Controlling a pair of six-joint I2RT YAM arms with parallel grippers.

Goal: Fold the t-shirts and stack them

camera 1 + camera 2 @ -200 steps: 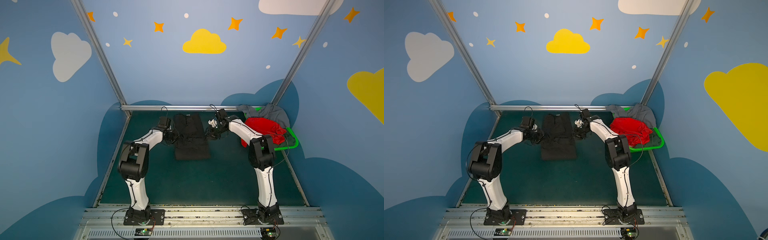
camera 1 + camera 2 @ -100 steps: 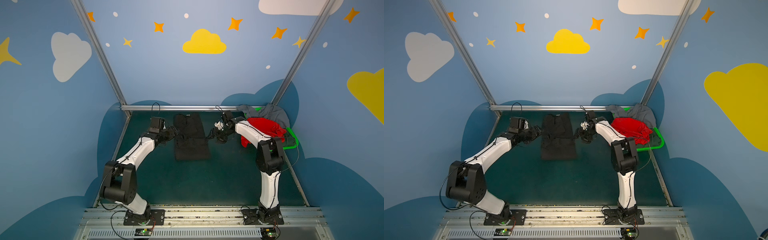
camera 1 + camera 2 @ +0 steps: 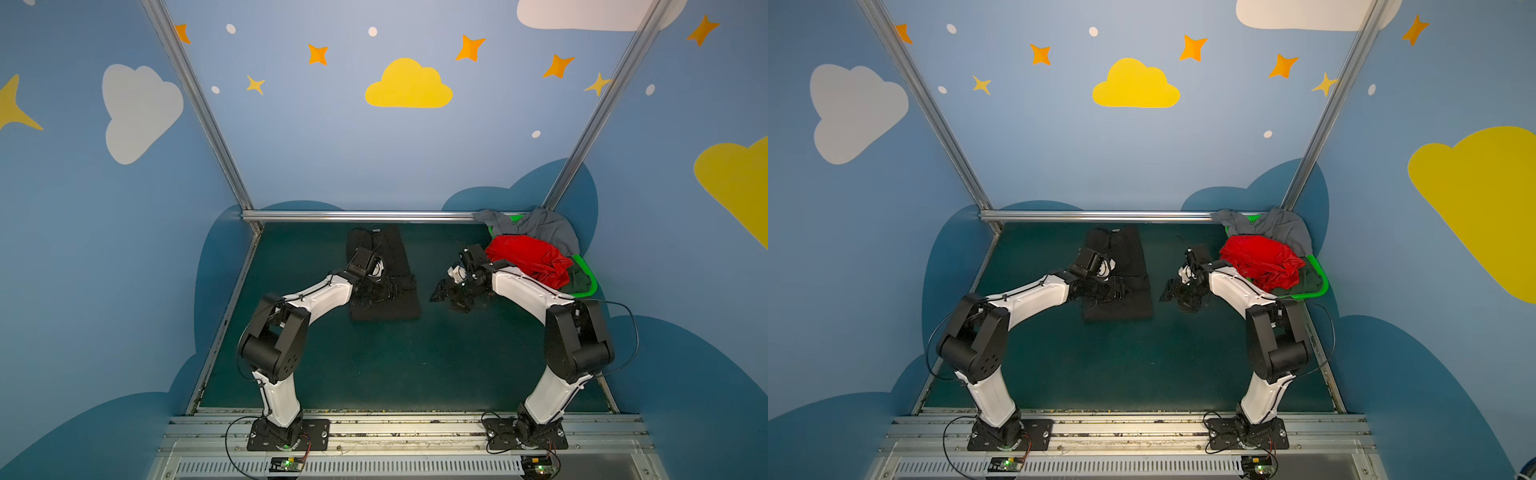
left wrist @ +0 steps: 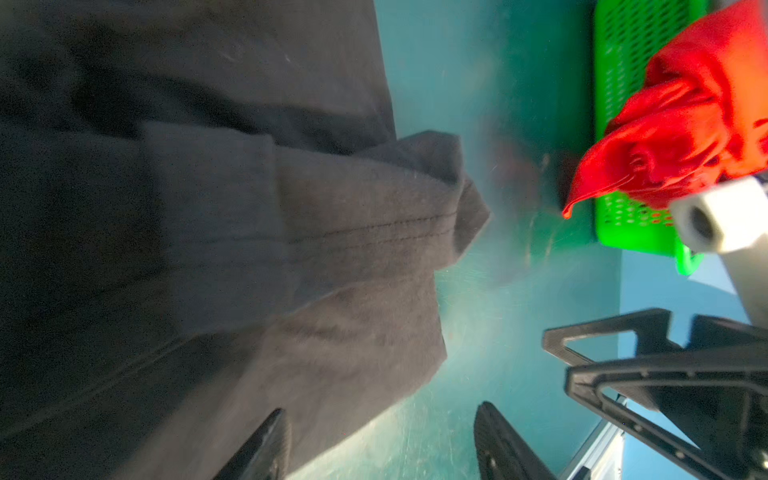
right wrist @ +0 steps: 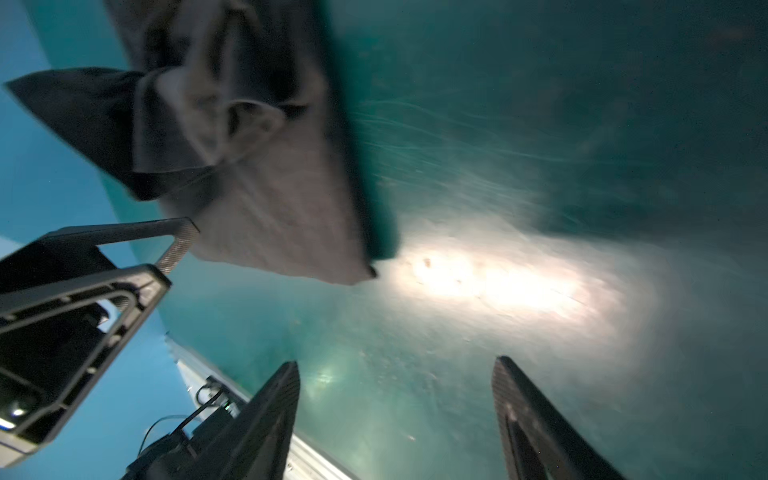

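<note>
— Toward the far edge of the tabletop (image 3: 374,365), about midway along it, what lies there?

— The black t-shirt (image 3: 399,253), folded into a long narrow strip that runs from the far edge toward the near one. It lies flat, with a small bunched flap on its right side.

— Where is the left gripper (image 3: 388,291)?

— Low over the near half of that strip. In the left wrist view its jaws stand apart, one finger over the cloth and the other over bare tabletop, with nothing clamped between them.

— And the right gripper (image 3: 446,297)?

— Over bare tabletop just right of the strip, clear of the cloth. In its wrist view the jaws are spread wide and empty.

— The other shirts?

— All in the green basket (image 3: 588,291) at the far right corner. The red t-shirt (image 3: 523,257) is heaped on top, the grey t-shirt (image 3: 544,226) drapes over the far rim, and the dark green t-shirt (image 3: 579,280) shows beneath the red one on the near side.
</note>
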